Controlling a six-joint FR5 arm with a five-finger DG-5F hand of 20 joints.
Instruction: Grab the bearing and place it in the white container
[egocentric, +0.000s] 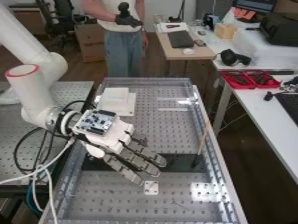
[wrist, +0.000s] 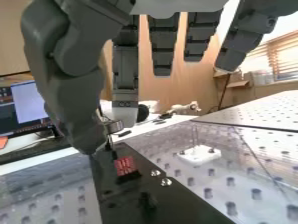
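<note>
While robot hand (egocentric: 117, 138) hangs above perforated bench (egocentric: 113, 202), straight fingers (wrist: 161, 50) stand apart.

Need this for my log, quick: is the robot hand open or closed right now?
Robot hand: closed in a pinch, its other fingers straight.

Robotics laboratory. A jointed white robot arm (egocentric: 38, 97), fitted with an exposed circuit board (egocentric: 97, 121), extends over a perforated desk (egocentric: 166, 95). An adjacent white table (egocentric: 266, 107) carries a monitor (wrist: 30, 101), a keyboard (wrist: 33, 152) and red trays (egocentric: 239, 80).
</note>
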